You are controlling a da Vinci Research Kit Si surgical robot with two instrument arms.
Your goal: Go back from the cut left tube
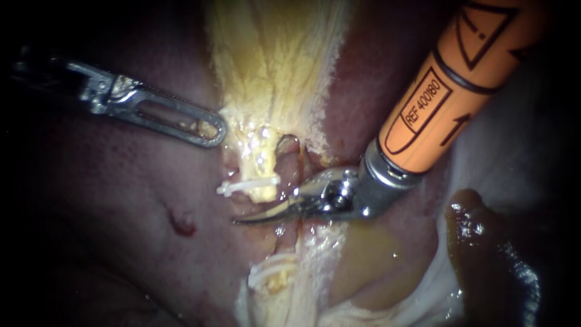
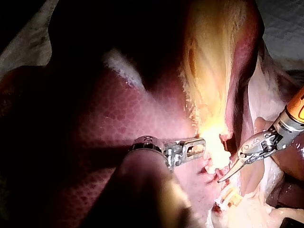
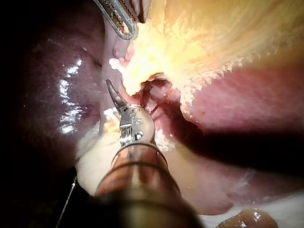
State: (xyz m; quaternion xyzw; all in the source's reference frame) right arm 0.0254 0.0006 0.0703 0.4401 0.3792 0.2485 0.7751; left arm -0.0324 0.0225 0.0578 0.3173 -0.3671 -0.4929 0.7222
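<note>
The left tube is cut through. Its upper stump (image 1: 261,175) hangs under the yellow gallbladder tissue (image 1: 272,60) and carries a white clip (image 1: 245,185). The lower stump (image 1: 277,280) carries white clips (image 1: 263,269). My right instrument (image 1: 239,221), on an orange shaft, holds its curved blades together in the gap between the two stumps, pointing left and gripping nothing. My left instrument (image 1: 212,130) is shut on the edge of the gallbladder tissue just above the upper stump. Both also show in the left wrist view: left instrument (image 2: 199,145), right instrument (image 2: 221,180).
A second reddish tube (image 1: 295,163) runs just right of the upper stump, close to the right instrument's hinge. The liver (image 1: 109,200) fills the left side and has a small red nick (image 1: 181,223). Yellow fluid (image 1: 375,260) pools at the lower right beside a dark brown lump (image 1: 478,242).
</note>
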